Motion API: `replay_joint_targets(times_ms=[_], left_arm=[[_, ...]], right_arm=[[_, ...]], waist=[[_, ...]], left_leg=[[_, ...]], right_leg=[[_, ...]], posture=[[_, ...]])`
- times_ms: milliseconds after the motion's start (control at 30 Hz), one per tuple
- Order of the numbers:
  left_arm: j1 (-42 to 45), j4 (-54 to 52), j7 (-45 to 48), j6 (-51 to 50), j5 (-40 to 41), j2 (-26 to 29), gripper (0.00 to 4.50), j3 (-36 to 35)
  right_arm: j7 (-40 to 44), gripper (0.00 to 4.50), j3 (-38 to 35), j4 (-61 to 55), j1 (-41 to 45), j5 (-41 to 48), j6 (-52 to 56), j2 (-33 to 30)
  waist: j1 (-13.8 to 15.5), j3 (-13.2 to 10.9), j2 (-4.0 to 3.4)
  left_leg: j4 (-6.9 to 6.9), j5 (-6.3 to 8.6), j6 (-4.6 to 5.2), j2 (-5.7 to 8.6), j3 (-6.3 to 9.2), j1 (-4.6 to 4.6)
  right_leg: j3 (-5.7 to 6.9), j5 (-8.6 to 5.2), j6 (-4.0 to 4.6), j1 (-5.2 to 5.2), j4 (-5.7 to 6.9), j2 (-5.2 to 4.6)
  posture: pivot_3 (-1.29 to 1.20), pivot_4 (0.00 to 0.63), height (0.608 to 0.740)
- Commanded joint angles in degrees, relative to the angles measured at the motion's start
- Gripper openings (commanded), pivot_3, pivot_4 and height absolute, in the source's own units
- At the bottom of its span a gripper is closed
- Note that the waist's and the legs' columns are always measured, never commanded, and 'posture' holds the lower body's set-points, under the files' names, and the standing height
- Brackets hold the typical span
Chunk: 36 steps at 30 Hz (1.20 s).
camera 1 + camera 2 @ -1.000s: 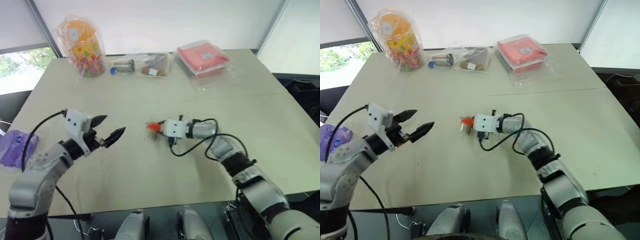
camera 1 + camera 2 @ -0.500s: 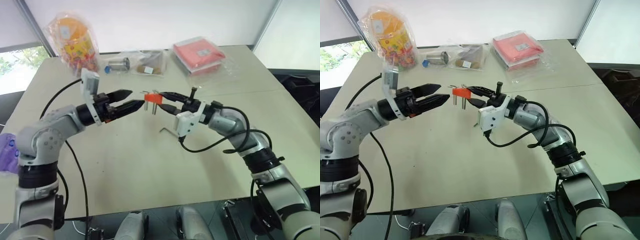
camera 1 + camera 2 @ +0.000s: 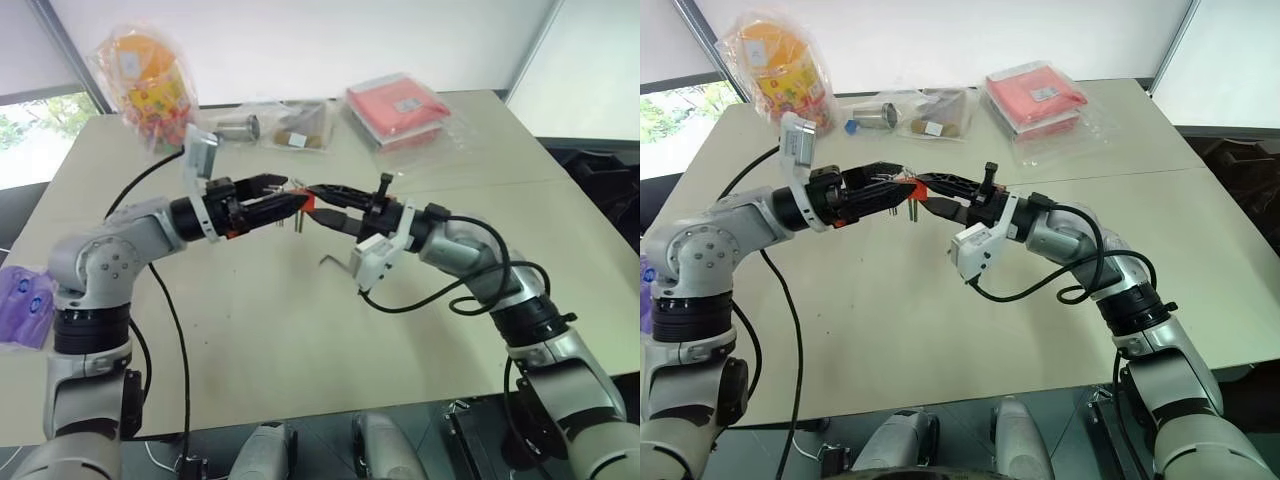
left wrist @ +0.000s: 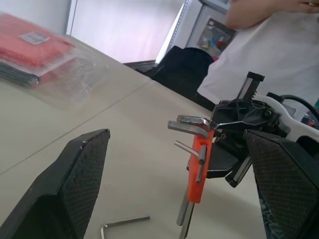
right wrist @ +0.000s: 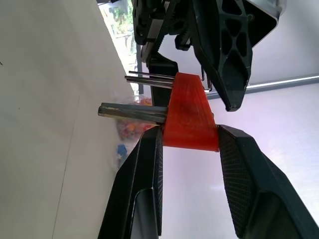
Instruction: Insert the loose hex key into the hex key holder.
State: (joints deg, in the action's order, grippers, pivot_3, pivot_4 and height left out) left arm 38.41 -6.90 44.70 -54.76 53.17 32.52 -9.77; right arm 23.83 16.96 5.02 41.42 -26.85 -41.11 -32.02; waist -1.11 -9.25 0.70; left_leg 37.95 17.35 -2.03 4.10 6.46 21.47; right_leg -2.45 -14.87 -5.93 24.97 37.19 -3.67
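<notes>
The loose hex key (image 3: 334,260) lies flat on the table (image 3: 520,230), below the two raised arms. Above it the hex key holder (image 5: 189,114) hangs in the air, pinched between the right gripper (image 5: 188,144)'s two fingers, its grey keys' long ends pointing down. The left gripper (image 4: 179,174) faces the holder with its fingers spread wide, one to each side, not touching it
</notes>
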Motion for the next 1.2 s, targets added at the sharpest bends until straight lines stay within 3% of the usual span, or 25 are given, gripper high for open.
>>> replay_joint_targets(times_ms=[33,900,1000,1200], left_arm=[[0.8,-1.6,0.7,-0.3,1.0,0.2,4.5,-0.1],[0.1,-1.5,2.3,1.6,-2.3,0.5,4.5,1.8],[0.3,-1.4,2.4,1.8,-2.5,0.4,3.25,1.8],[0.6,-1.2,2.7,2.0,-3.0,-0.1,0.2,1.8]], right_arm=[[-0.9,1.02,-1.5,-1.9,1.6,0.3,-0.7,0.2],[0.1,1.02,-1.0,-1.7,2.3,0.8,-0.5,0.3],[0.5,1.02,-0.8,-1.8,2.1,0.8,-0.6,0.2],[1.4,1.02,-0.4,-2.4,1.7,0.9,-0.3,0.2]], waist=[[0.0,0.0,0.0],[0.0,0.0,0.0],[0.0,0.0,0.0],[0.0,0.0,0.0]], left_leg=[[0.0,0.0,0.0,0.0,0.0,0.0],[0.02,0.0,0.0,0.0,-0.01,0.0],[0.02,0.0,0.0,0.0,-0.01,0.0],[0.04,0.0,0.0,0.0,-0.02,0.0]], right_leg=[[0.0,0.0,0.0,0.0,0.0,0.0],[-0.01,0.0,0.0,0.0,0.01,0.0],[-0.01,0.0,0.0,0.0,0.01,0.0],[-0.01,0.0,0.0,-0.01,0.01,0.0]], posture=[[0.0,0.15,0.74],[0.0,0.15,0.74],[0.0,0.15,0.74],[0.0,0.15,0.74]])
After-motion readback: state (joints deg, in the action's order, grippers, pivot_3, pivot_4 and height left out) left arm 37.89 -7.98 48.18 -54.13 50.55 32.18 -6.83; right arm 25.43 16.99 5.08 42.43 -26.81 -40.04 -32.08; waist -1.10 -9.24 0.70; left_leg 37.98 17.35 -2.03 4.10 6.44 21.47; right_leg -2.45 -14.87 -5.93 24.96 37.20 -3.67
